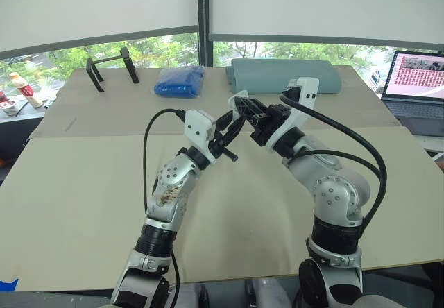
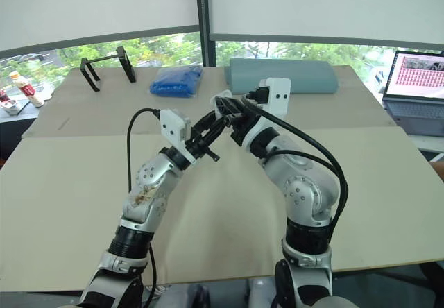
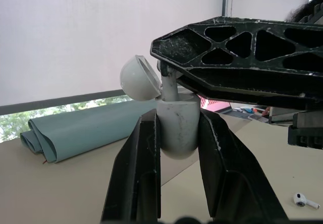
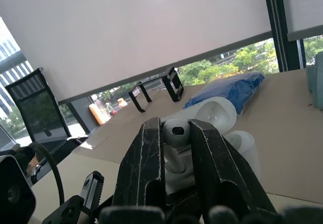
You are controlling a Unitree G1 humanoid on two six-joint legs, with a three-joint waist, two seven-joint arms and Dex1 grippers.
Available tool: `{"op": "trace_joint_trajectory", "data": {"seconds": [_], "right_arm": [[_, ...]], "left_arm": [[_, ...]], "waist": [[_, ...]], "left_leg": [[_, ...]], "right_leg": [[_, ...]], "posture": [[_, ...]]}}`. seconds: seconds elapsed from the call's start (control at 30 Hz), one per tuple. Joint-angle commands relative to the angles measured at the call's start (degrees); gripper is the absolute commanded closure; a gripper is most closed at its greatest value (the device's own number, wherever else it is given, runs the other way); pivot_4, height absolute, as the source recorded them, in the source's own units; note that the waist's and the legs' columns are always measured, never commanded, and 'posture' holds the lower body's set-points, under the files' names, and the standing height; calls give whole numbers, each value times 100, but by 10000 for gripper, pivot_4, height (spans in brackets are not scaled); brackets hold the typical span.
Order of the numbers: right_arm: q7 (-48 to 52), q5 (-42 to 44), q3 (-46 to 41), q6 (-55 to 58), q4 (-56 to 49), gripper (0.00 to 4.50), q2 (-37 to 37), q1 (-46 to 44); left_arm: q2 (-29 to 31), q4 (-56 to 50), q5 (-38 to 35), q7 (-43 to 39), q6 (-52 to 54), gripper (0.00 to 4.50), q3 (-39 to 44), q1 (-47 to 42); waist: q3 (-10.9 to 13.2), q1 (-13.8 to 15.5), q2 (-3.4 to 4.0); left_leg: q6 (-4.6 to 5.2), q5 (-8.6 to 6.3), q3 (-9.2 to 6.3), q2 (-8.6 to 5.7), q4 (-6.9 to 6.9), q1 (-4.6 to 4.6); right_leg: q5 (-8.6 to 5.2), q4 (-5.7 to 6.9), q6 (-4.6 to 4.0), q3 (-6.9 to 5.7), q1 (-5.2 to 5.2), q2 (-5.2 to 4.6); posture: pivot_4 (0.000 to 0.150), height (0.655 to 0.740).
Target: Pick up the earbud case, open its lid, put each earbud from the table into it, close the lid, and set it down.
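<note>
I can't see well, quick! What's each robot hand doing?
Left gripper: shut on the case, lid open.
Right gripper: shut on an earbud.

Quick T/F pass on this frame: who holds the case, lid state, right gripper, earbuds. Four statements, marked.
1. The left gripper holds the earbud case. True.
2. The lid is closed. False: it is flipped open.
3. The right gripper is empty. False: it is shut on an earbud, held at the open case.
4. A second earbud lies on the table. True.
</note>
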Motion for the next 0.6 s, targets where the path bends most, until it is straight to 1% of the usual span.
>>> {"op": "trace_joint_trajectory", "data": {"seconds": [0.03,0.07,0.1,0.13,0.17,0.3,0.4,0.47,0.53,0.6], "right_arm": [[-93,151,37,31,-192,41253,5,52],[-129,137,40,20,-190,41253,9,75],[-159,135,36,8,-183,36255,16,96],[-201,171,-17,-9,-166,30278,48,98],[-224,195,-65,-34,-148,28213,57,83],[-395,436,-381,-153,-90,28213,113,-21],[-484,999,-870,-120,-122,28213,79,-177],[-613,1561,-1281,-24,-75,28213,-55,-395],[-693,2016,-1672,153,108,28213,-472,-651],[-310,1990,-1703,354,304,28213,-1278,-643]], "left_arm": [[-22,-142,12,-36,-243,39705,23,-178],[-23,-144,12,-38,-244,39705,20,-183],[-23,-144,15,-41,-248,39705,16,-186],[-24,-146,17,-45,-250,39705,12,-187],[-28,-146,18,-48,-247,39705,12,-185],[-67,-158,3,-38,-209,39705,23,-163],[-69,-183,-6,-61,-178,39705,14,-102],[-24,-188,-7,-104,-170,39705,25,-27],[57,-188,-2,-148,-159,39705,60,73],[130,-179,24,-186,-177,39705,72,161]], "waist": [[0,0,0],[0,1,0],[0,1,0],[0,1,0],[0,0,0],[0,5,0],[0,3,-1],[1,-2,0],[1,2,1],[1,13,1]], "left_leg": [[0,0,0,0,0,0],[0,0,0,0,0,-1],[0,0,0,0,0,-1],[0,0,0,0,0,-1],[0,0,0,0,0,-1],[0,0,0,0,-1,-2],[1,-1,0,-1,-1,-3],[2,-1,1,0,-1,-4],[5,-3,1,1,-2,-3],[16,-9,0,1,-4,-3]], "right_leg": [[0,0,0,0,0,0],[0,0,0,0,0,0],[0,0,0,0,0,-1],[0,-1,0,0,0,-1],[0,-1,0,0,0,0],[0,-1,0,-1,1,-1],[0,-2,1,0,1,-2],[0,-2,1,0,1,-1],[0,-2,0,0,0,-1],[0,-2,0,-1,1,-2]], "posture": [[1500,7400],[1500,7400],[1500,7400],[1500,7400],[1500,7400],[1500,7400],[1500,7400],[1500,7400],[1500,7400],[1500,7400]]}}
